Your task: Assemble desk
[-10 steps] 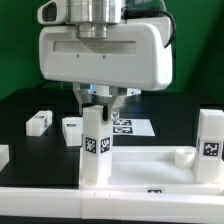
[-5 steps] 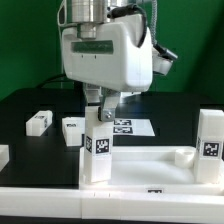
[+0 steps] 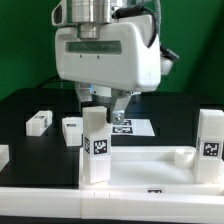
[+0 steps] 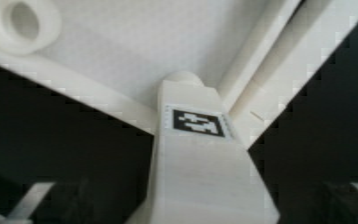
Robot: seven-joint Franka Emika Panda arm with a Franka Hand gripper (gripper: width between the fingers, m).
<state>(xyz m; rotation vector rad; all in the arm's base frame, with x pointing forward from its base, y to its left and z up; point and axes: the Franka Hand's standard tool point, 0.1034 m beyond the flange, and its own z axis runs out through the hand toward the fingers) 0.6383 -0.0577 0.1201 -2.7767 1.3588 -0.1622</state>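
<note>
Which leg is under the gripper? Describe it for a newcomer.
Start at the large white tabletop panel. At its end on the exterior view's left stands an upright tagged leg, directly beneath the open gripper. The other upright leg, at the exterior view's right, has nothing above it.

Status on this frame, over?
Gripper open, over upright white square tagged leg. Leg stands at corner of white rimmed plastic tabletop panel. Nothing blocking.
</note>
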